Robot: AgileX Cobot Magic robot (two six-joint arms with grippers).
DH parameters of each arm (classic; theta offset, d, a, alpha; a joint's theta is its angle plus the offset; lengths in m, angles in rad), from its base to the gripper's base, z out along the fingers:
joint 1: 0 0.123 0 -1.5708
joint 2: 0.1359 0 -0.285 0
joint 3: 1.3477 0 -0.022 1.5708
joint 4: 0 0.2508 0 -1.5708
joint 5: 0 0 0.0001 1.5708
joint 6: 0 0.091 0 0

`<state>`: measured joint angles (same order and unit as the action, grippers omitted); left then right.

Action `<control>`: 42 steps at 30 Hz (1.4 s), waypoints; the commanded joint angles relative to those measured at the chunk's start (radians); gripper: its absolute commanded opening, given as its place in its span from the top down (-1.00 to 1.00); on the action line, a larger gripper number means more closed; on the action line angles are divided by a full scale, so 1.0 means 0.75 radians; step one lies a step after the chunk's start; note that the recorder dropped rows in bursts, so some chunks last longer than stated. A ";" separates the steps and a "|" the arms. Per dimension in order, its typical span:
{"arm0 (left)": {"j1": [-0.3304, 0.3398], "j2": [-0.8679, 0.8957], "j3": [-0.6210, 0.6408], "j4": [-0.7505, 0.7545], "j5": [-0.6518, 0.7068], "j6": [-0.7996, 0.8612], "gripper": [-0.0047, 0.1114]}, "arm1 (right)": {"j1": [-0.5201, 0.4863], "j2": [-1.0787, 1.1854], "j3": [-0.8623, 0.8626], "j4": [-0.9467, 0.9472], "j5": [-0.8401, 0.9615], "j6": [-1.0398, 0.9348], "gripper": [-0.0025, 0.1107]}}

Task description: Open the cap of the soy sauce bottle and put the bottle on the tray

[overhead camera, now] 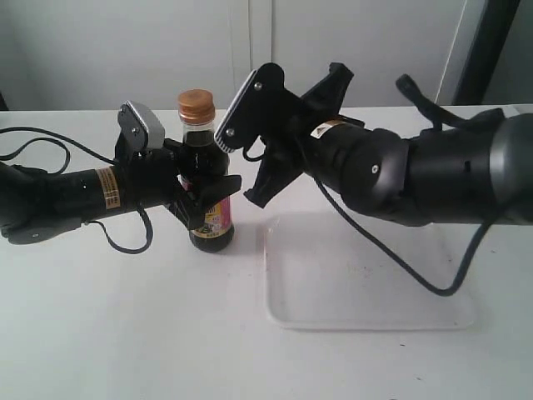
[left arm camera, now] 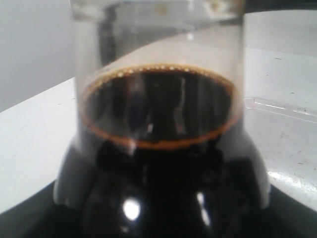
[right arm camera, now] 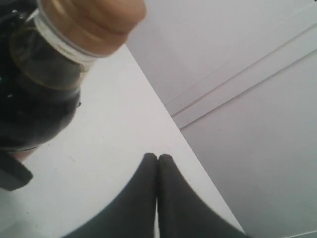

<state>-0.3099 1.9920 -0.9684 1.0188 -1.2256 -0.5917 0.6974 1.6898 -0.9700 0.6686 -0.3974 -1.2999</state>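
Currently soy sauce bottle [overhead camera: 204, 154] upright on table [overhead camera: 125, 333], 9 o'clock of tray [overhead camera: 366, 321], cap [overhead camera: 196, 106] closed. Left gripper [overhead camera: 204, 196] clamps its belly; right gripper [right arm camera: 157, 166] pinched together, empty. Glass: probably rigid, slick, breakable; grasp cap sides.

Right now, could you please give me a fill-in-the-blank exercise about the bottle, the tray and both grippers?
1. The left gripper holds the soy sauce bottle by its ____ (neck/body).
2. The cap is ____ the bottle (on/off).
3. The bottle is ____ the tray (on/beside).
4. The jaws of the right gripper are ____ (open/shut).
Missing words: body; on; beside; shut.
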 commanded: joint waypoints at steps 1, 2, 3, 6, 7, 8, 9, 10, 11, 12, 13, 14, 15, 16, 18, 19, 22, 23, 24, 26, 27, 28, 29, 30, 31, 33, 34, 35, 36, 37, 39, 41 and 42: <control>-0.004 -0.009 0.002 0.038 0.011 -0.014 0.92 | -0.001 0.029 -0.050 0.100 -0.050 -0.046 0.96; -0.004 -0.009 0.002 0.038 0.011 -0.014 0.92 | -0.001 0.038 -0.063 0.131 -0.054 -0.049 0.96; -0.004 -0.009 0.002 0.038 0.011 -0.014 0.92 | 0.001 0.051 -0.076 0.176 -0.064 -0.070 0.96; -0.004 -0.009 0.002 0.038 0.011 -0.014 0.92 | 0.015 0.082 -0.108 0.324 -0.074 -0.241 0.96; -0.004 -0.009 0.002 0.038 0.011 -0.014 0.92 | 0.021 0.094 -0.116 0.355 -0.074 -0.302 0.96; -0.004 -0.009 0.002 0.038 0.011 -0.014 0.92 | 0.027 0.100 -0.121 0.388 -0.089 -0.361 0.96; -0.004 -0.009 0.002 0.038 0.011 -0.014 0.92 | 0.039 0.108 -0.126 0.407 -0.108 -0.390 0.96; -0.004 -0.009 0.002 0.038 0.011 -0.014 0.92 | 0.039 0.109 -0.133 0.417 -0.118 -0.400 0.96; -0.004 -0.009 0.002 0.038 0.011 -0.014 0.92 | 0.039 0.109 -0.140 0.418 -0.118 -0.400 0.96; -0.004 -0.009 0.002 0.038 0.011 -0.014 0.92 | 0.039 0.109 -0.146 0.418 -0.103 -0.404 0.96; -0.004 -0.009 0.002 0.038 0.011 -0.014 0.92 | 0.039 0.109 -0.156 0.419 -0.082 -0.440 0.96; -0.004 -0.009 0.002 0.038 0.011 -0.014 0.92 | 0.039 0.109 -0.163 0.426 -0.072 -0.468 0.96; -0.004 -0.009 0.002 0.038 0.011 -0.014 0.92 | 0.039 0.109 -0.173 0.438 -0.061 -0.491 0.96; -0.004 -0.009 0.002 0.038 0.011 -0.014 0.92 | 0.039 0.109 -0.183 0.448 -0.043 -0.495 0.96; -0.004 -0.009 0.002 0.038 0.011 -0.014 0.92 | 0.039 0.109 -0.204 0.488 -0.027 -0.495 0.96; -0.004 -0.009 0.002 0.038 0.011 -0.014 0.92 | 0.039 0.109 -0.213 0.509 -0.027 -0.495 0.96; -0.004 -0.009 0.002 0.038 0.011 -0.014 0.92 | 0.041 0.109 -0.238 0.527 -0.023 -0.495 0.96; -0.004 -0.009 0.002 0.038 0.011 -0.014 0.92 | 0.048 0.109 -0.243 0.533 -0.023 -0.495 0.96; -0.004 -0.009 0.002 0.038 0.011 -0.018 0.92 | 0.053 0.110 -0.248 0.545 -0.027 -0.495 0.96; -0.004 -0.009 0.002 0.038 0.011 -0.018 0.92 | 0.070 0.119 -0.261 0.576 -0.048 -0.495 0.96; -0.004 -0.009 0.002 0.038 0.011 -0.018 0.92 | 0.081 0.129 -0.272 0.596 -0.080 -0.498 0.96; -0.004 -0.009 0.002 0.038 0.011 -0.018 0.92 | 0.092 0.141 -0.283 0.625 -0.112 -0.512 0.96; -0.004 -0.009 0.002 0.038 0.011 -0.018 0.92 | 0.097 0.149 -0.288 0.646 -0.134 -0.533 0.96; -0.004 -0.009 0.002 0.038 0.011 -0.018 0.92 | 0.108 0.166 -0.305 0.676 -0.157 -0.574 0.96; -0.004 -0.009 0.002 0.038 0.011 -0.021 0.92 | 0.111 0.184 -0.318 0.716 -0.180 -0.630 0.96; -0.004 -0.009 0.002 0.038 0.011 -0.021 0.92 | 0.120 0.212 -0.339 0.781 -0.200 -0.705 0.96; -0.004 -0.009 0.002 0.038 0.011 -0.021 0.92 | 0.120 0.219 -0.349 0.803 -0.200 -0.706 0.96; -0.004 -0.009 0.002 0.038 0.011 -0.021 0.92 | 0.120 0.224 -0.356 0.820 -0.197 -0.706 0.96; -0.004 -0.009 0.002 0.038 0.011 -0.021 0.92 | 0.120 0.225 -0.367 0.823 -0.195 -0.706 0.96; -0.004 -0.009 0.002 0.038 0.011 -0.021 0.92 | 0.120 0.225 -0.369 0.823 -0.195 -0.706 0.96; -0.004 -0.009 0.002 0.038 0.011 -0.021 0.92 | 0.123 0.225 -0.380 0.811 -0.199 -0.734 0.96; -0.004 -0.009 0.002 0.038 0.011 -0.021 0.92 | 0.135 0.227 -0.385 0.811 -0.193 -0.839 0.96; -0.004 -0.009 0.002 0.038 0.011 -0.021 0.92 | 0.147 0.227 -0.389 0.811 -0.200 -0.842 0.96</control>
<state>-0.3099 1.9920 -0.9684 1.0188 -1.2256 -0.5924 0.7920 1.8608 -1.2499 1.2739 -0.5342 -1.8791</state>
